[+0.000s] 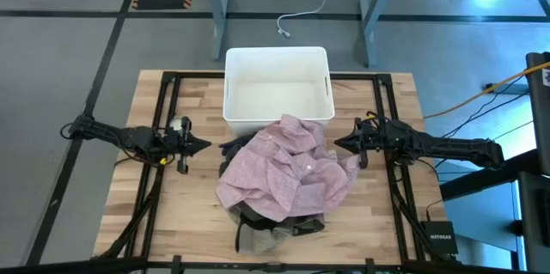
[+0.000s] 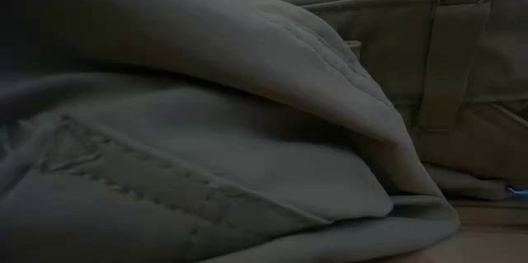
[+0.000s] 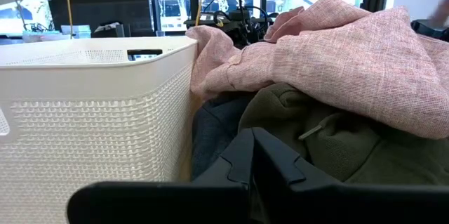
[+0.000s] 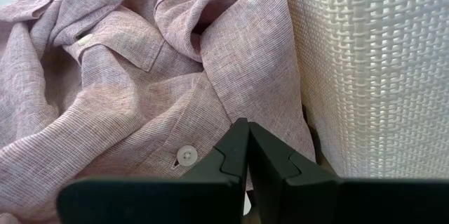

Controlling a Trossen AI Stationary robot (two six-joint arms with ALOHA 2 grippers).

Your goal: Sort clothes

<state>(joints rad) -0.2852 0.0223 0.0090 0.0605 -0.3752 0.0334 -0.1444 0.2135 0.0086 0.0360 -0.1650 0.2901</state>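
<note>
A pile of clothes lies on the wooden table just in front of the white bin (image 1: 277, 85). The pale pink button shirt (image 1: 284, 171) is on top, spread over dark olive (image 3: 330, 147) and black pieces (image 1: 230, 147). The khaki-tan trousers (image 1: 258, 238) stick out at the pile's near edge and fill the low view (image 2: 247, 131). My left gripper (image 1: 206, 144) is shut, level, just left of the pile and apart from it. My right gripper (image 1: 337, 143) is shut, level, just right of the shirt's edge (image 4: 210, 76).
The bin's woven wall stands close beside both grippers (image 3: 91, 112) (image 4: 372, 69). A black frame (image 1: 172, 76) runs round the tabletop. A small black box (image 1: 438, 238) sits at the near right corner. Bare wood (image 1: 189, 214) shows to the left and right of the pile.
</note>
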